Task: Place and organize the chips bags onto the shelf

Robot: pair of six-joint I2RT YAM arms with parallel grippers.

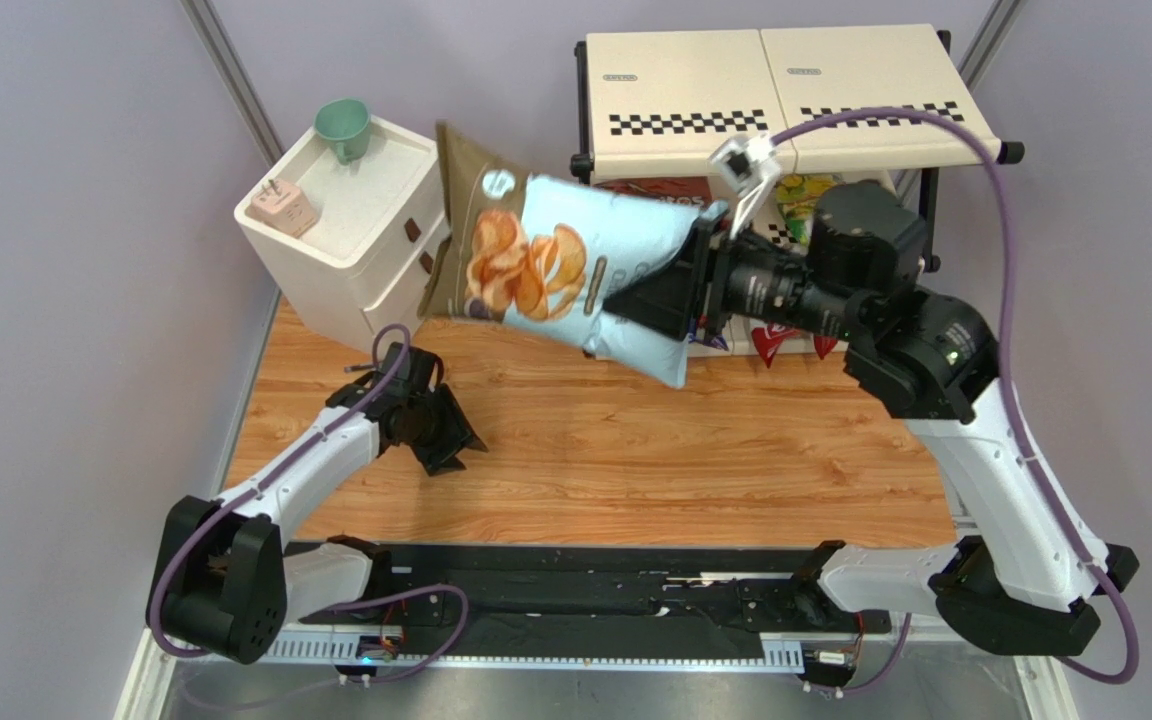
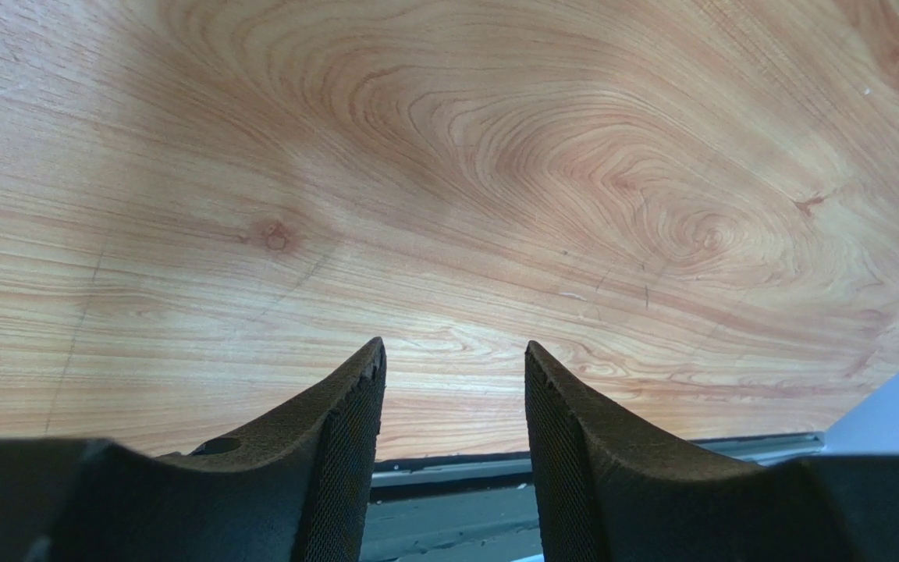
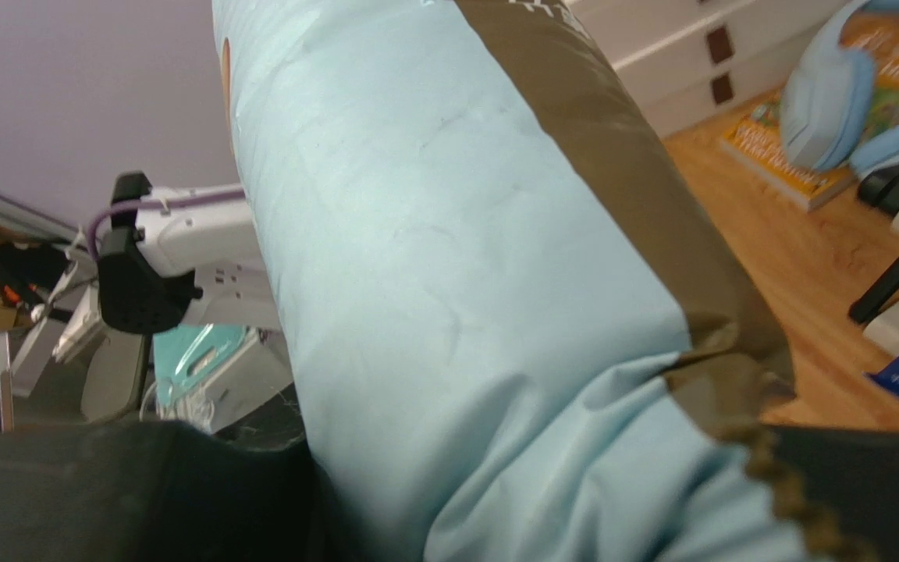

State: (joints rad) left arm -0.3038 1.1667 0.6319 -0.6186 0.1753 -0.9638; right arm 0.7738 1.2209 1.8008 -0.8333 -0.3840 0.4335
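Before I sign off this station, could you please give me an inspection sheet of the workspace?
Surface: wood table, no spills seen.
Job's things: pale-blue chips bag held aloft; other bags under the shelf top.
Clutter: white cabinet with green cup and pink box; book, headphones.
Claws: left claw open, empty; right claw shut on the bag.
Cables: purple cable looping over right arm.
Surroundings: grey walls.

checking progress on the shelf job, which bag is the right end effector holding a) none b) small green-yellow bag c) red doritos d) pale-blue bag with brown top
d: the right end effector is closed on one end of the pale-blue bag, held up in front of the shelf.
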